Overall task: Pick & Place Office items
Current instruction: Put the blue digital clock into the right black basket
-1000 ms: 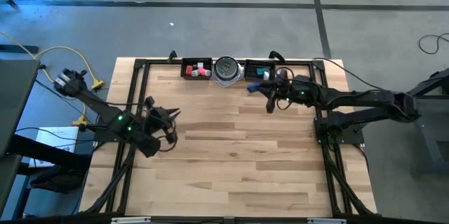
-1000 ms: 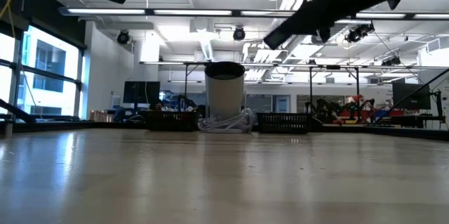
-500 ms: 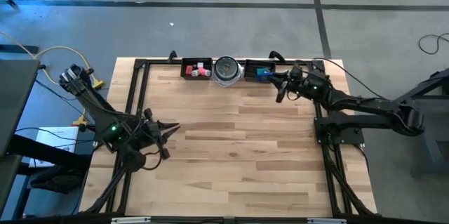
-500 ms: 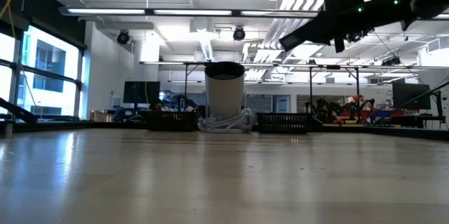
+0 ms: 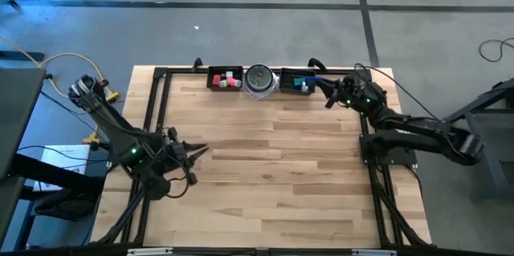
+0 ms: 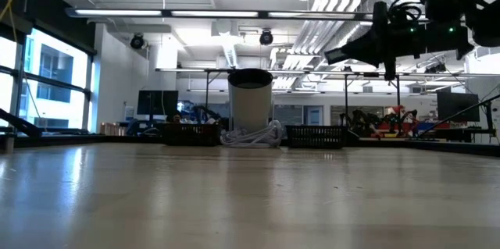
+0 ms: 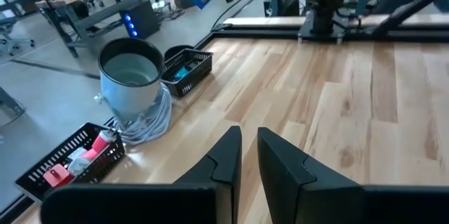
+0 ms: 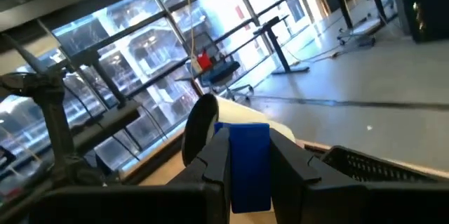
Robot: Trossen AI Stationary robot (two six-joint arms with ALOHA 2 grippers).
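My right gripper (image 5: 326, 95) hangs above the table's far right part, beside the right black tray (image 5: 295, 82), and is shut on a blue flat piece (image 8: 249, 161). That tray holds teal and blue pieces. The left black tray (image 5: 225, 78) holds red and pink blocks (image 7: 70, 164) and a white bit. My left gripper (image 7: 247, 140) hovers over the table's left part, pointing toward the table's right side, shut with nothing between its fingers. My right gripper pinches the blue flat piece between its two fingers, which lie on the piece's two opposite sides (image 8: 230, 171). The fingers reach out about level. The piece is lifted clear of the table and sticks out past the fingertips (image 8: 210, 155).
A round silver-grey container (image 5: 259, 79) with a white cord coiled at its foot stands between the two trays at the far edge. A black frame (image 5: 157, 111) runs round the wooden tabletop. Bare wood (image 5: 273, 176) fills the middle and near part.
My right gripper has drawn back toward the table's far right corner, sinking and rolling, still shut on the blue piece. My left gripper has swung a little toward the table's near edge.
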